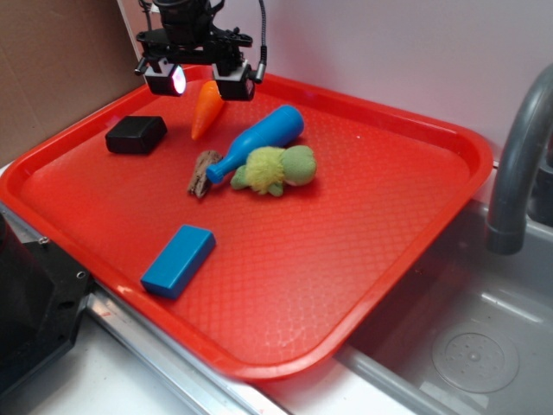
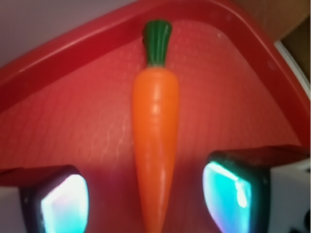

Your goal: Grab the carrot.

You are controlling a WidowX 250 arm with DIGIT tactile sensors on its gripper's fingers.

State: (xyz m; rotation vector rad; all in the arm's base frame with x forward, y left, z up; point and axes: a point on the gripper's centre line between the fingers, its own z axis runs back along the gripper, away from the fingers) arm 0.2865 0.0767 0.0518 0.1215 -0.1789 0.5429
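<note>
Exterior view: the claw (image 1: pixel 197 79) hung released above the carrot (image 1: pixel 206 111), which lay on the red tray (image 1: pixel 346 259) just behind the blue bottle (image 1: pixel 257 140), apparently positioned for a descent. Wrist view: the carrot (image 2: pixel 155 141) lay lengthwise between the two fingers (image 2: pixel 228 196), untouched, green top (image 2: pixel 157 41) pointing away from the claw, so closing would likely pinch its narrow end.

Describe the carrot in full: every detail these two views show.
The carrot is a small toy with a smooth, glossy orange body, plastic by its look, that tapers to a point, and a dark green stub top. It lies flat on the red tray near the far rim, stub towards the rim and tip pointing towards the tray's middle. The open gripper hangs over it, one finger on each side in the wrist view; no contact is visible. The blue bottle lies beside it, apart.
</note>
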